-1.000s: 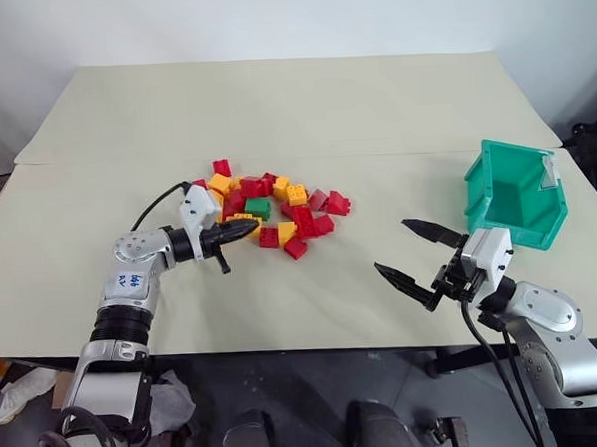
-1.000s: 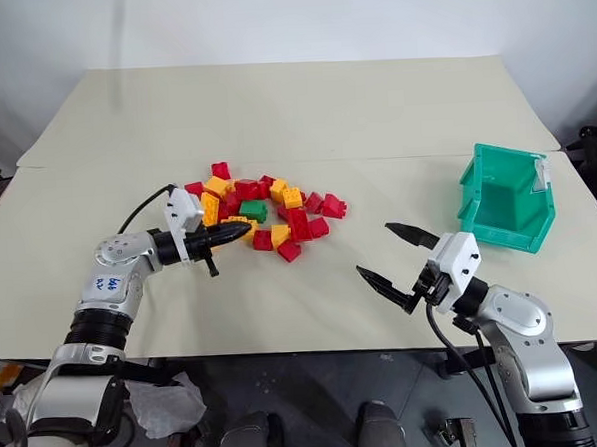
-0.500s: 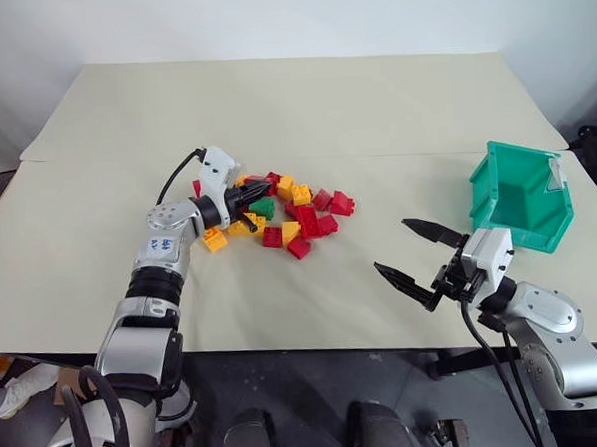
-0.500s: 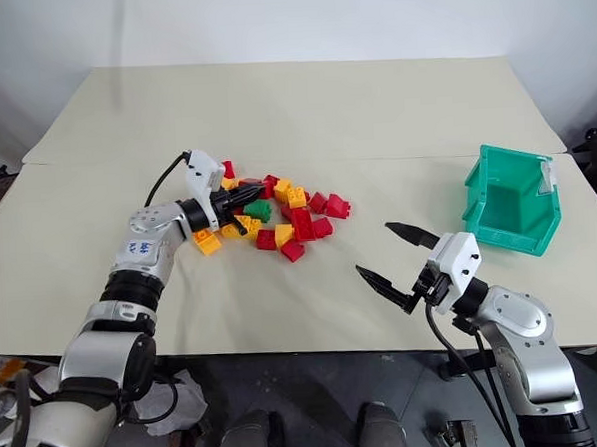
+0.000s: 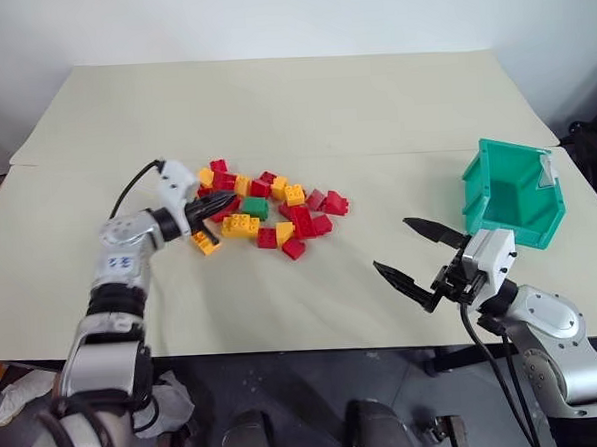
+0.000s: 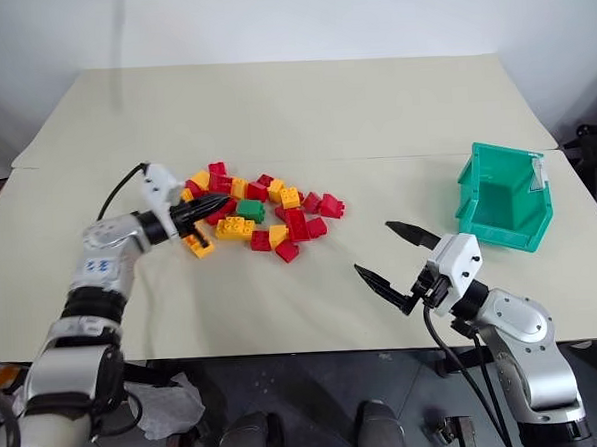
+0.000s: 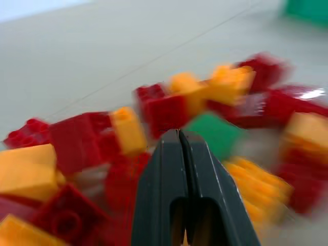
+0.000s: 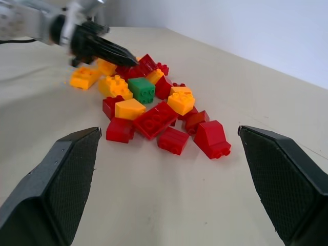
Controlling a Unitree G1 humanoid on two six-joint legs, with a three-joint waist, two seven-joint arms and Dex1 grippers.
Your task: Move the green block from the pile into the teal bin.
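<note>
Left arm poking the brick heap with clenched fingers, green one not grabbed yet.

Swung the left gripper (image 5: 215, 201) out to the left edge of the loose pile of red, yellow and orange plastic bricks (image 5: 268, 211), fingers pressed together, nothing held; nudged a few yellow bricks outward. Small green studded plastic block (image 5: 257, 209) sat mid-pile, more exposed now. Right gripper (image 5: 412, 251) hung spread wide beside the teal plastic open-topped bin (image 5: 512, 193). Left wrist view: shut tips aimed at green. Right wrist view: green's studs showing clearly.
</note>
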